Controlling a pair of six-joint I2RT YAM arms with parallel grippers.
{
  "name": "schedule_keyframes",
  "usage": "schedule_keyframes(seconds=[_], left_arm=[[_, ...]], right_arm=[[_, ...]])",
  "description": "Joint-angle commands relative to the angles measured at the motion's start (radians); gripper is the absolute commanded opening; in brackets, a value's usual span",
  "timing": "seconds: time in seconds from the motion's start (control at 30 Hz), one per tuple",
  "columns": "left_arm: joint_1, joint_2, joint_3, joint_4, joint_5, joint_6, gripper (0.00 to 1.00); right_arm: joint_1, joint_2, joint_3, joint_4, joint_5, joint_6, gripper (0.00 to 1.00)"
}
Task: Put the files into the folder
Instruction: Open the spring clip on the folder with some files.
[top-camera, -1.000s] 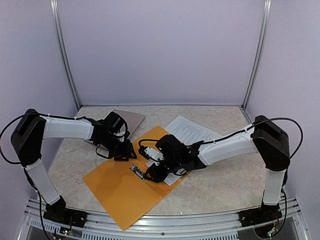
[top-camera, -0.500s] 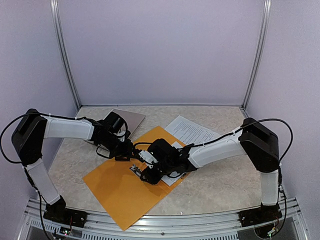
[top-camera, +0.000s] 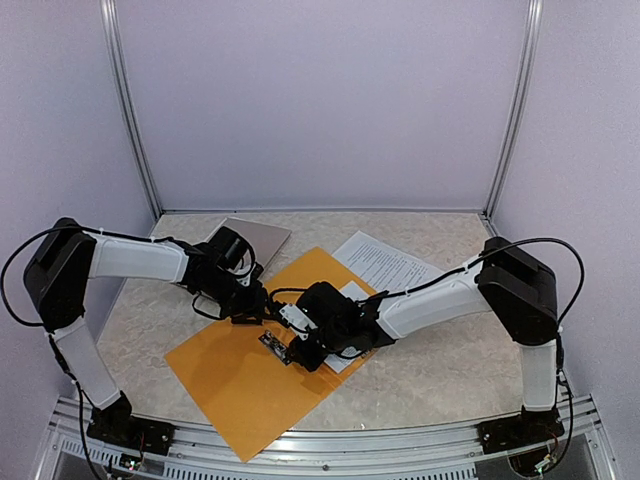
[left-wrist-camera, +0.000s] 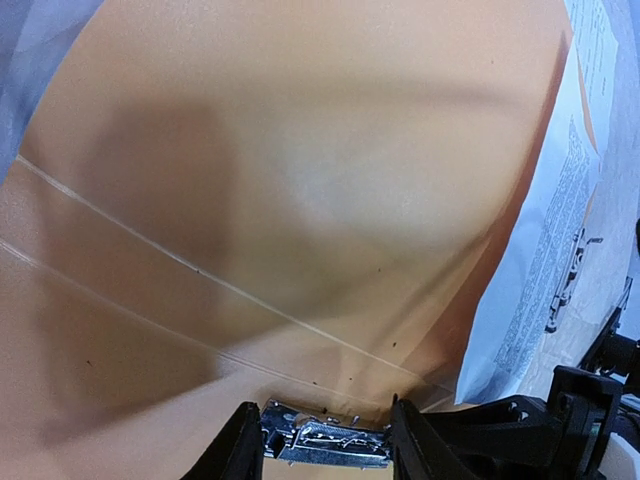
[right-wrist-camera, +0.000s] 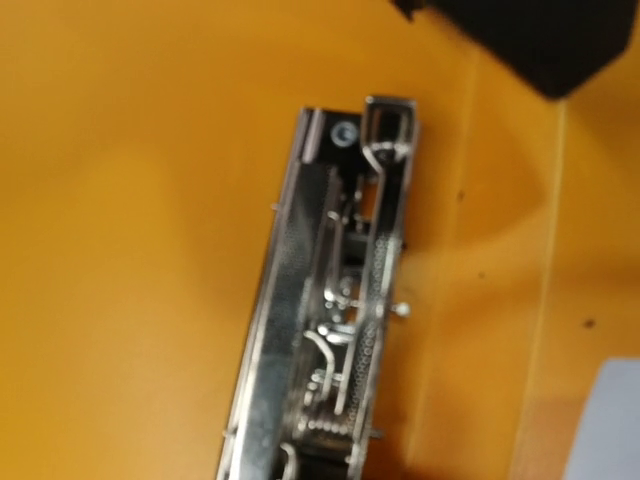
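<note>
An orange folder (top-camera: 240, 380) lies open on the table, with a metal clip (top-camera: 274, 345) on its inside. The files (top-camera: 385, 262), white printed sheets, lie partly on the folder's right half and under my right arm. My left gripper (top-camera: 258, 308) hovers at the clip's far end. In the left wrist view its fingers (left-wrist-camera: 245, 445) stand apart with the clip (left-wrist-camera: 325, 440) showing between them; touch is unclear. My right gripper (top-camera: 298, 350) sits low over the clip's near end. The right wrist view is filled by the clip (right-wrist-camera: 335, 300) on the folder (right-wrist-camera: 120, 250), with no fingers clearly seen.
A flat grey board (top-camera: 255, 238) lies at the back left behind my left arm. The folder's near corner (top-camera: 245, 450) reaches over the table's front edge. A sheet edge (left-wrist-camera: 545, 250) runs along the folder's right side. Walls enclose three sides.
My right arm has lowered its gripper toward the clip. The left arm has barely moved.
</note>
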Motion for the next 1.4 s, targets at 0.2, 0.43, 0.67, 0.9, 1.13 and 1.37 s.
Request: schedule_keyframes(seconds=[0.2, 0.43, 0.67, 0.9, 1.13, 1.37], left_arm=[[0.013, 0.014, -0.074, 0.109, 0.105, 0.055, 0.34], [0.014, 0.035, -0.074, 0.153, 0.117, 0.112, 0.29], [0.014, 0.061, -0.069, 0.154, 0.152, 0.152, 0.2], [0.014, 0.055, -0.058, 0.136, 0.17, 0.176, 0.16], [0.016, 0.06, -0.057, 0.13, 0.18, 0.19, 0.09], [0.019, 0.069, -0.069, 0.138, 0.178, 0.195, 0.01]], right_arm=[[0.009, 0.014, -0.051, -0.026, 0.011, 0.025, 0.04], [0.01, 0.012, -0.061, -0.036, 0.011, 0.019, 0.0], [0.009, 0.005, -0.054, -0.073, 0.028, -0.012, 0.0], [0.009, 0.012, -0.047, -0.107, 0.024, -0.05, 0.0], [0.009, 0.007, -0.047, -0.118, 0.028, -0.058, 0.0], [0.009, 0.005, -0.057, -0.124, 0.027, -0.058, 0.0]])
